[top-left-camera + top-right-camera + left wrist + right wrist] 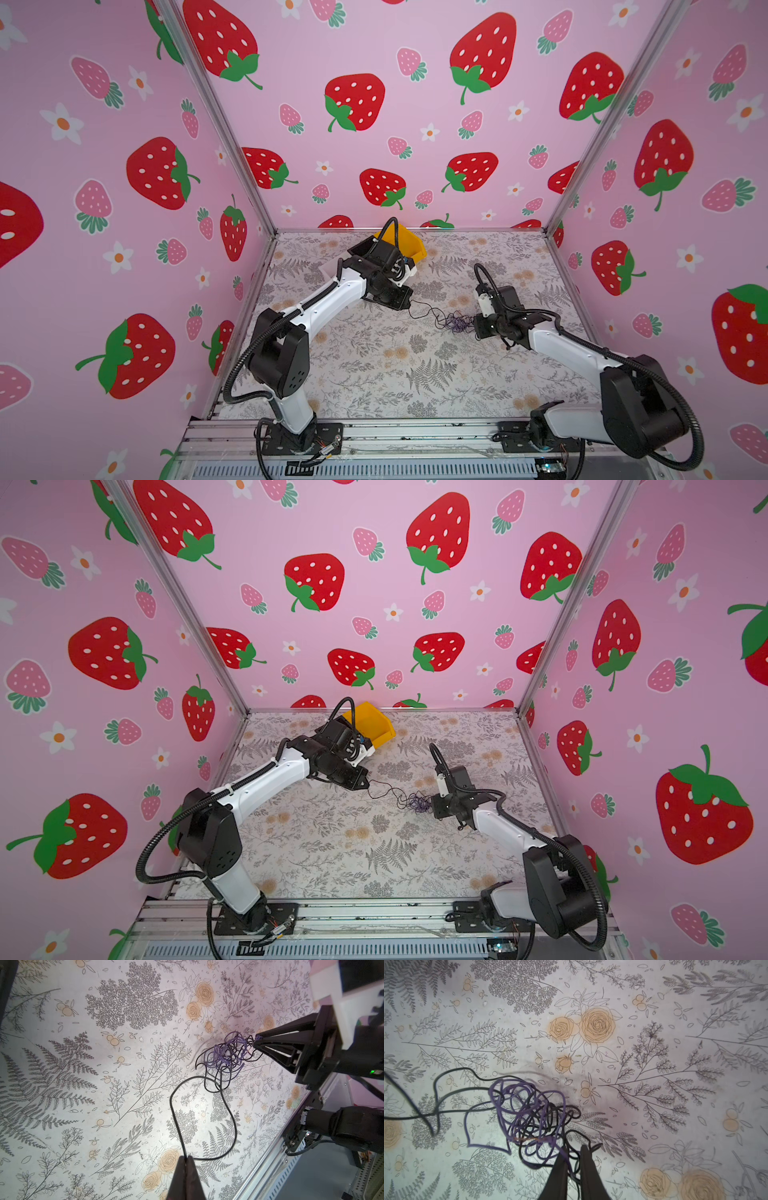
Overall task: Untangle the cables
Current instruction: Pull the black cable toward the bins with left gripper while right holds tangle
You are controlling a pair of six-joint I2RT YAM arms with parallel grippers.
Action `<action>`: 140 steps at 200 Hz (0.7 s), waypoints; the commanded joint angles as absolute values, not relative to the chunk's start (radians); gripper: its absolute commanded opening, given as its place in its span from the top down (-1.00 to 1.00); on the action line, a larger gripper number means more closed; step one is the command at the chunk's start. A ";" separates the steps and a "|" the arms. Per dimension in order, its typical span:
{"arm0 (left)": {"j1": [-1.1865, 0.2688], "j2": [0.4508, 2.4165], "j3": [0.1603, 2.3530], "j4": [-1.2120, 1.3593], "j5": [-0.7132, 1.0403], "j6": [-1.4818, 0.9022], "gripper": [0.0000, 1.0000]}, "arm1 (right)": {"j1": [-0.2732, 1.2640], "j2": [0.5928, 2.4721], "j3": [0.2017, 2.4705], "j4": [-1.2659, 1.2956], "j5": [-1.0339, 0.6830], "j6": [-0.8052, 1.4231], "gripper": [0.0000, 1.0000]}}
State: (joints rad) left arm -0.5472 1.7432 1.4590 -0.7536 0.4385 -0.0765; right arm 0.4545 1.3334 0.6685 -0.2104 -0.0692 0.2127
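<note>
**Two arms, one knot of wire between them**

Pink walls (374,50) printed with red strawberries and white flowers close in three sides of the booth. The table (374,374) wears a pale cloth of grey ferns and tan roses, and a metal rail (415,432) along its front edge carries both arm bases.

The left arm (332,295) reaches in from the left and the right arm (561,345) from the right. A yellow bin (409,243) sits at the back, half hidden behind the left wrist; only the top views show it.

The cables (455,322) are near mid-table, just to the left of the right gripper (473,326). In both top views they read as one dark scribble (417,803).

The wrist views tell more. The knot is purple strands (529,1113) wound through black ones, with a short coppery stretch (525,1138) inside.

The right gripper (574,1153) is nearly closed, with strands running between its fingers. From the left wrist its tips (256,1040) pinch a purple loop at the edge of the knot (226,1053), which throws a soft shadow on the cloth.

The left gripper (186,1157) is clamped tight on a black strand (170,1101). That strand curves in a slack loop back to the knot.
</note>
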 commanded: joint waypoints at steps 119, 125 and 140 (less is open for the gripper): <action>-0.633 1.806 1.515 -0.705 0.528 -0.081 1.00 | 0.522 1.312 0.729 -0.106 -0.213 0.159 -0.15; -0.635 1.804 1.520 -0.704 0.527 -0.080 1.00 | 0.530 1.338 0.739 -0.107 -0.210 0.155 -0.17; -0.637 1.801 1.528 -0.708 0.522 -0.080 1.00 | 0.540 1.405 0.755 -0.107 -0.202 0.139 -0.18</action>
